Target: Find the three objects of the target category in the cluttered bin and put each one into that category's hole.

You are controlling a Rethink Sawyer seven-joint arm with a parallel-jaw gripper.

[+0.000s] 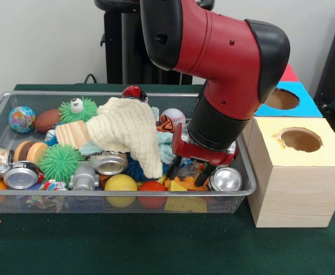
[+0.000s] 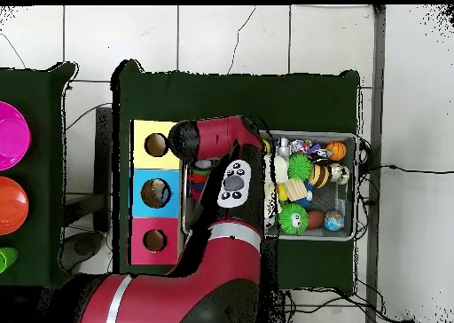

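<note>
- Near edge of the wire bin (image 1: 127, 201) on the green surface (image 1: 127, 246): yellow ball (image 1: 120, 184), red ball (image 1: 152, 189), yellow wedge (image 1: 178, 186), all low against the mesh.
- At the bin's right end: claw (image 1: 205, 171) lowered into the clutter, just beside a crushed can (image 1: 225, 179); fingers spread wide apart, tips among the toys.
- Target category not shown; likely candidates are the cans, with two more at (image 1: 20, 175) and (image 1: 108, 163).
- Mid bin: cream cloth (image 1: 127, 134) draped over other toys, hiding what lies below.
- Best handled by a straight lift, slow enough that neighbours fall away, watching the cloth for snagging.
- Far side: globe ball (image 1: 22, 119), brown football (image 1: 47, 120), green spiky toy (image 1: 78, 109).
- Right of the bin: wooden box with a yellow-topped hole (image 1: 300, 140) nearest, blue-topped hole (image 1: 282, 99) behind; carry over the rim, centre above the hole, then release.
</note>
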